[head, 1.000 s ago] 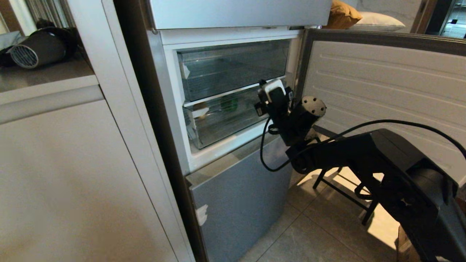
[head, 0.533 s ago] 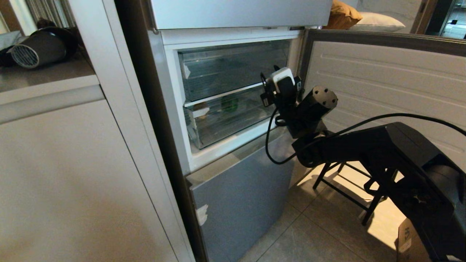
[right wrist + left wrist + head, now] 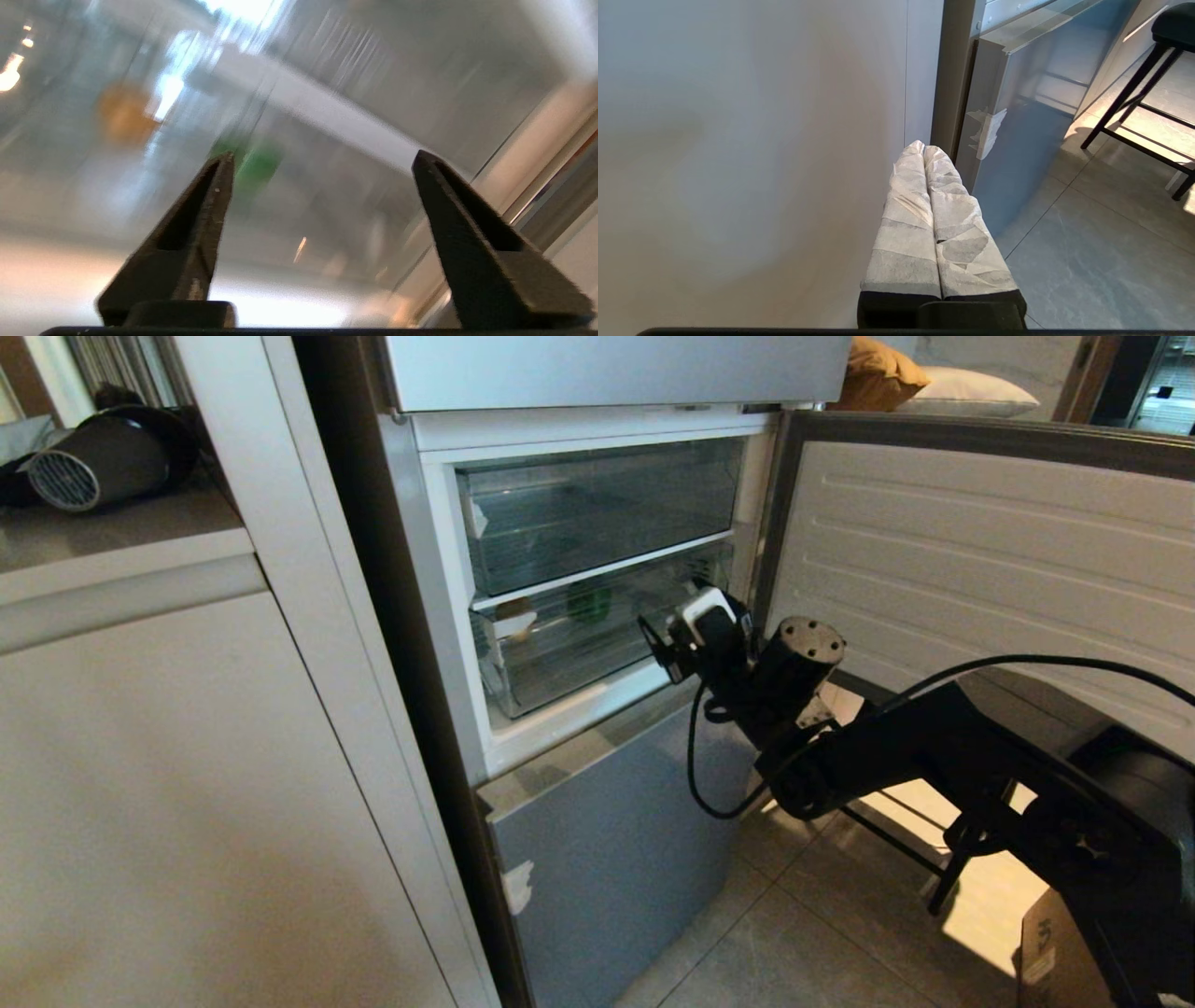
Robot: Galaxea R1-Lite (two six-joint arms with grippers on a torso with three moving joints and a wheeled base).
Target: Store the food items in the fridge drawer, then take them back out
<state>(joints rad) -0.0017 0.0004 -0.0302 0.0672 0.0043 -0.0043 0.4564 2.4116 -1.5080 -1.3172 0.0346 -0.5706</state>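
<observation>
The fridge (image 3: 597,784) stands with its middle door (image 3: 980,560) swung wide open to the right, and two clear drawers sit one above the other in the opening. The lower drawer (image 3: 579,653) is pushed in, and through its clear front two food items show: a brown potato (image 3: 516,612) toward the left and a green pepper (image 3: 590,603) just to the right of it, a little apart. The right gripper (image 3: 322,161) hangs in front of the lower drawer's right end, near its front lip, with its two dark fingers (image 3: 196,224) spread wide and nothing between them; in the right wrist view the potato (image 3: 122,116) and the pepper (image 3: 254,165) appear blurred beyond the drawer's front. The left gripper (image 3: 924,151) is parked low beside the beige cabinet (image 3: 738,163), left of the fridge's grey bottom door, its white-wrapped fingers (image 3: 906,224) pressed together and holding nothing. A black stool (image 3: 1148,93) stands on the tiled floor (image 3: 1087,261) to the right
</observation>
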